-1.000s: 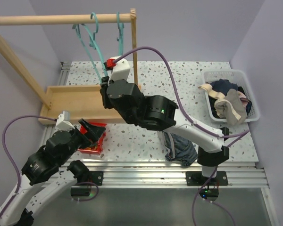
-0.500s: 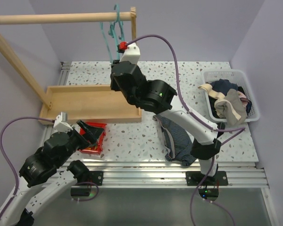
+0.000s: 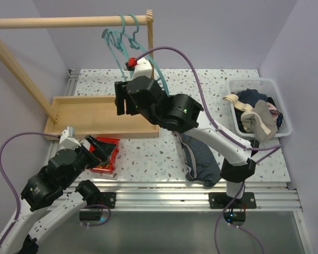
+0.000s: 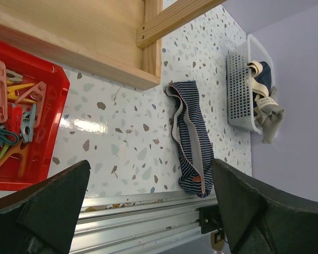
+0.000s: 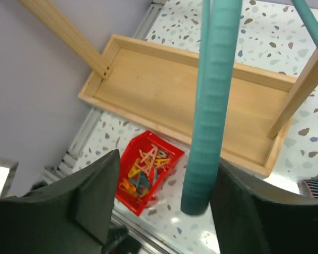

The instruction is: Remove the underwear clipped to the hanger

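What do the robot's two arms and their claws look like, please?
The left arm and right arm have white links and bulky black joints, each trailing a purple cable. The right shows a green light and a red wrist part. Claw fingers are matte black.

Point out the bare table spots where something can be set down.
Bare terrazzo lies between the red bin and the striped briefs, and along the back between rack post and basket. The wooden tray is bare too. Bin and basket are full.
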{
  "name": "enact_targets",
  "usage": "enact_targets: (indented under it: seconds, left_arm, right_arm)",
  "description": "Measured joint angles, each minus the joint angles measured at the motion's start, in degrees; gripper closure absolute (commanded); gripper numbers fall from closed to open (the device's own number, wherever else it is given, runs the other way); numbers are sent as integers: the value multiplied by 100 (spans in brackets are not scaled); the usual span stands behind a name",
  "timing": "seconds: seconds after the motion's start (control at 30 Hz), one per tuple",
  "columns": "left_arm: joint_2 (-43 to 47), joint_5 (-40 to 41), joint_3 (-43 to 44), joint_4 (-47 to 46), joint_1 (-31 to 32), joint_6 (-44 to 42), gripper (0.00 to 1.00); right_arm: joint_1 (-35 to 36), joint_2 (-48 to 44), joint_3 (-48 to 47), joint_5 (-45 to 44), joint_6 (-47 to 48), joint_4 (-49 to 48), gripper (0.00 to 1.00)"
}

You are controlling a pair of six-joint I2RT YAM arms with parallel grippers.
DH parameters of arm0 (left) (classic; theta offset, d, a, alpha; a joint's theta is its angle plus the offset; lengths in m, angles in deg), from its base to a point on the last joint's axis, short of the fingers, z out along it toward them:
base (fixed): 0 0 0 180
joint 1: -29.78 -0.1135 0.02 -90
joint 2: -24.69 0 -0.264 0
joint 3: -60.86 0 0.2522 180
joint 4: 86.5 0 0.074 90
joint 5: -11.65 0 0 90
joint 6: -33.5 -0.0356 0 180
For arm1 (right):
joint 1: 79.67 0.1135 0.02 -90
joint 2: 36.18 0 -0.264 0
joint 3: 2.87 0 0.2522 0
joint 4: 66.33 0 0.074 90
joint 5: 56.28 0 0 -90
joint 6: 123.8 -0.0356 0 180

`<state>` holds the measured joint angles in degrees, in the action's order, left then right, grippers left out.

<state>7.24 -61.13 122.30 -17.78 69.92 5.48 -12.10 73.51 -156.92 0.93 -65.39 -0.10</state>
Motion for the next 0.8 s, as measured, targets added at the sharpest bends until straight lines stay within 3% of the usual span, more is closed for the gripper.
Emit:
enact_targets:
  seconds: [0.03,0.13,0.23,0.5,0.6,0.8]
  left_arm:
    - [-2,0,0,-2,0,0,0]
    - [-39,0,0,-9,0,-7,0]
    - [-140,0,11,-44,0,-20,0]
    - [-345,-48,-4,-166,0,-90,0]
    - [-459,-142,-85,-326,0,-136,0]
    - [-852,-396,-208,-605,0,-175,0]
  right_arm:
    - [50,-87,52,46,4,70,16]
    - [184,-608,474,245,70,223,11]
    - [236,-1567,1528,562,90,380,9]
    - [212,-4583,5862,1423,-170,739,2]
    - [111,-4774,7014,1062,-616,1187,1]
    - [-1119,-3851,8260,791,-887,1165,1]
